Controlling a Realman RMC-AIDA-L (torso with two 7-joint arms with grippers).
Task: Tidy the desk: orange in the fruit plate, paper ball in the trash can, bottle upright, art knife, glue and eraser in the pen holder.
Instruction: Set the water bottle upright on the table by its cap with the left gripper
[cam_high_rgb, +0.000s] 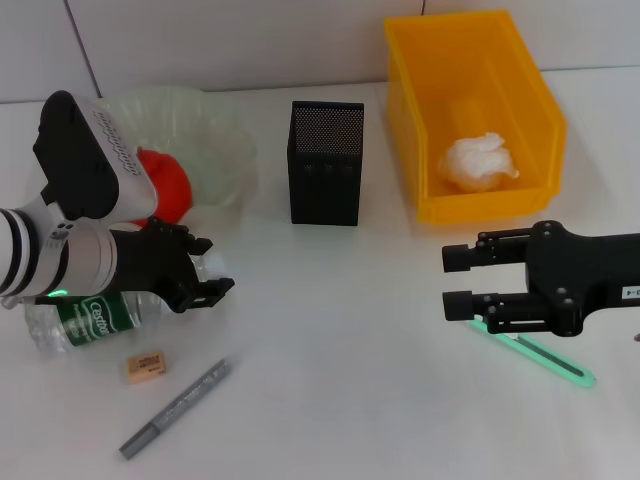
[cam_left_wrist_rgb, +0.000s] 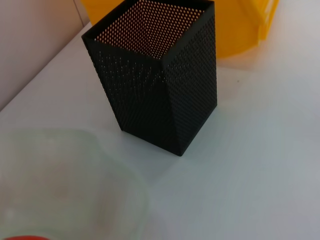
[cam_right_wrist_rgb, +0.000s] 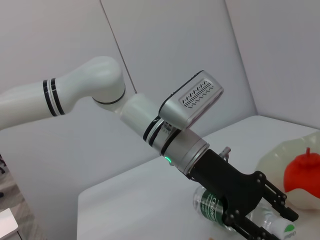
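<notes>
One grey glue stick (cam_high_rgb: 177, 407) lies nearest, one eraser (cam_high_rgb: 146, 365) beside it; the single bottle (cam_high_rgb: 92, 318), its green label reading roughly "Cestbon", lies flat under the left gripper (cam_high_rgb: 212, 268), fingers spread, holding nothing; the right gripper (cam_high_rgb: 458, 280) hovers parted over one green art knife (cam_high_rgb: 540, 357); orange (cam_high_rgb: 165, 187) in plate (cam_high_rgb: 215, 130); paper ball (cam_high_rgb: 478, 162) in yellow bin (cam_high_rgb: 530, 80); one pen holder (cam_high_rgb: 326, 162).

Head view looks down over table (cam_high_rgb: 330, 400), left wrist close on pen holder (cam_left_wrist_rgb: 160, 95), right wrist faces left arm (cam_right_wrist_rgb: 150, 125)
</notes>
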